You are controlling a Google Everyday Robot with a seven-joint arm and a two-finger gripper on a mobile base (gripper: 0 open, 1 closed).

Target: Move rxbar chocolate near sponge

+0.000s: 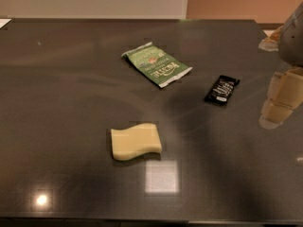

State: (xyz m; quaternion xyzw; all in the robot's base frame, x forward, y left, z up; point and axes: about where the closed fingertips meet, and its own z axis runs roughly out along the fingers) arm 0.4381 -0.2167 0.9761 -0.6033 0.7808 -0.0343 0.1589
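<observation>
The rxbar chocolate (pixel 221 90) is a small flat black wrapper with white lettering, lying on the dark table right of centre. The sponge (pixel 136 141) is a pale yellow foam block with wavy edges, lying nearer the front, left of and below the bar. My gripper (pixel 279 103) hangs at the right edge of the view, to the right of the bar and apart from it, above the table. It holds nothing that I can see.
A green-and-white packet (pixel 157 64) lies flat behind the sponge, left of the bar. The dark glossy table (pixel 61 103) shows bright light reflections near its front edge. A pale wall runs behind the table's far edge.
</observation>
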